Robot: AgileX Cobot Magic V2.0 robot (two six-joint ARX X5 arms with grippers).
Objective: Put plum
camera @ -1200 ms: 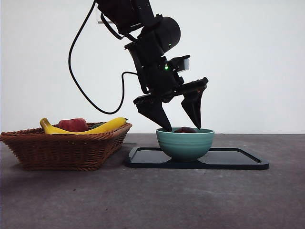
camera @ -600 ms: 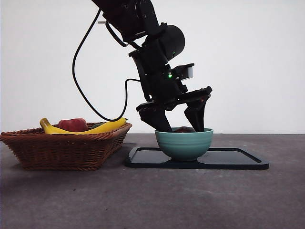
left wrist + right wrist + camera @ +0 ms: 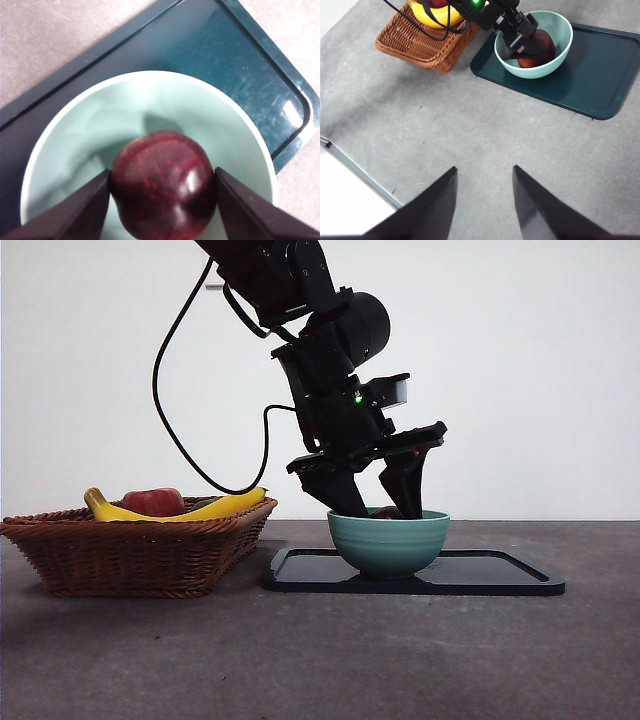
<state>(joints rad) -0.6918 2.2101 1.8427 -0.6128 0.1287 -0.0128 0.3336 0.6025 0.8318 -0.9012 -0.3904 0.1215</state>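
The plum (image 3: pixel 162 185), dark maroon and glossy, lies in the teal bowl (image 3: pixel 150 77), which stands on the dark tray (image 3: pixel 240 60). My left gripper (image 3: pixel 382 508) reaches down into the bowl (image 3: pixel 388 540), and its two jaws press against the plum's two sides. In the front view the bowl's rim hides the plum almost fully. The right wrist view shows the plum (image 3: pixel 542 42) in the bowl (image 3: pixel 560 25) under the left gripper (image 3: pixel 520 45). My right gripper (image 3: pixel 482 200) is open and empty, high above the bare table.
A wicker basket (image 3: pixel 130 550) stands left of the tray (image 3: pixel 500 575), holding a banana (image 3: pixel 220 505) and a red apple-like fruit (image 3: pixel 152 501). The left arm's cable loops above the basket. A white table edge shows in the right wrist view (image 3: pixel 345 200).
My left gripper came down from above the rim into the bowl. Its jaws, wide apart before, have closed in around the plum.
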